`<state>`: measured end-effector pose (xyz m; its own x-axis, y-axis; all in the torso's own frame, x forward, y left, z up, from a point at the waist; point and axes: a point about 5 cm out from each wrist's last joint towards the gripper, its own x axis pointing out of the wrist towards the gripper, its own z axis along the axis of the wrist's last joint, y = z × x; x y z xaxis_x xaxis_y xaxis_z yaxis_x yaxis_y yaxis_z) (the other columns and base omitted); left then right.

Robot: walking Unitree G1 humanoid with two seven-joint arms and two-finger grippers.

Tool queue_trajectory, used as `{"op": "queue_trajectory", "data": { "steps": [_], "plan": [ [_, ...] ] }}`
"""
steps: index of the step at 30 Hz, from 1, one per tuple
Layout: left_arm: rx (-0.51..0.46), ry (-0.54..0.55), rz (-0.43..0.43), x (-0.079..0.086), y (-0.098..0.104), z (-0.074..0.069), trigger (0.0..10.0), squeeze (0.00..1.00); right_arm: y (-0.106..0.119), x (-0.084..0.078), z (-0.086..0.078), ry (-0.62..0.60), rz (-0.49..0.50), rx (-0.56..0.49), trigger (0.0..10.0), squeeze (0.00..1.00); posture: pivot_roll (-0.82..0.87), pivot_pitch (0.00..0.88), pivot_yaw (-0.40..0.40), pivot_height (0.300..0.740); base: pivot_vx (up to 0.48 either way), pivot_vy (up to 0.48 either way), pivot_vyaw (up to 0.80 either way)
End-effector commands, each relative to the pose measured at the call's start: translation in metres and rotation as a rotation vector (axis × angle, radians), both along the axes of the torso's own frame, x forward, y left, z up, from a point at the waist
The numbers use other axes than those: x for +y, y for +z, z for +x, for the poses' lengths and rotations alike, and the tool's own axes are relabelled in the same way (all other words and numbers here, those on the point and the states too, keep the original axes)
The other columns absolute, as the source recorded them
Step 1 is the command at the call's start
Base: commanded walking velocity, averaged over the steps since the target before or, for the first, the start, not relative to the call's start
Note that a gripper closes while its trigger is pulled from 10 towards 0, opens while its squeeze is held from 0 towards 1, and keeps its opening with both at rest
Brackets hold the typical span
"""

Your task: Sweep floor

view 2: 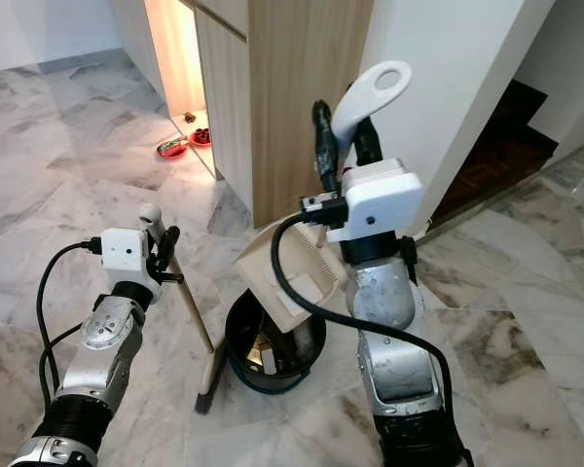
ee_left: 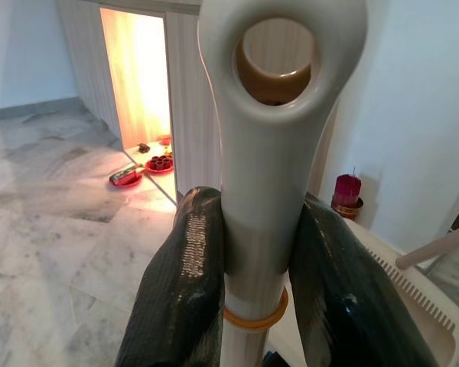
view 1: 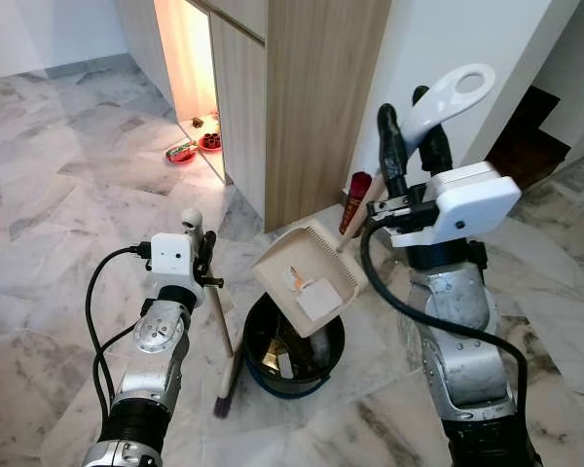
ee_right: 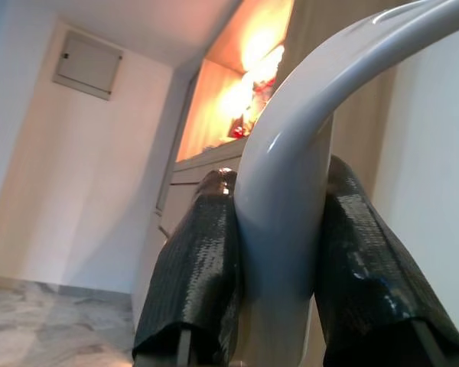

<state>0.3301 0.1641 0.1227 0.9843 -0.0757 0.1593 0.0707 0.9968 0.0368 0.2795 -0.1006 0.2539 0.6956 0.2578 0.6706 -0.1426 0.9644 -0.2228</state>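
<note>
Right end effector (ee_right: 279, 252) clamps dustpan (view 1: 307, 277) handle, pan tilted over black bin (view 1: 292, 341) below; left end effector (ee_left: 252, 260) clamps broom (view 1: 219, 331) handle.

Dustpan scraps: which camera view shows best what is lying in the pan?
The left eye view: the dustpan faces the camera, tilted over the bin, with pale scraps visible inside. The right eye view shows its inside too, but only one pale scrap is visible. The left wrist view catches a corner of its rim, the right wrist view its handle between the right gripper's fingers.
</note>
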Motion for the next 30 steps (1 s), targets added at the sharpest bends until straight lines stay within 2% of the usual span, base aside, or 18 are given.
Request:
{"op": "queue_trajectory", "data": {
  "steps": [1,30],
  "plan": [
    [-0.062,-0.020,0.003,-0.0045,0.0110,0.0004,10.0,0.00,0.0169,0.0024,-0.0129,0.017,0.001,-0.117,10.0,0.00,0.18,0.082,-0.066,0.740,0.000,0.000,0.00],
    [-0.060,-0.023,0.002,-0.0052,0.0106,0.0004,10.0,0.00,0.0096,0.0072,-0.0108,-0.012,-0.111,-0.119,10.0,0.00,0.18,0.083,-0.068,0.740,0.000,0.000,0.00]
  ]
}}
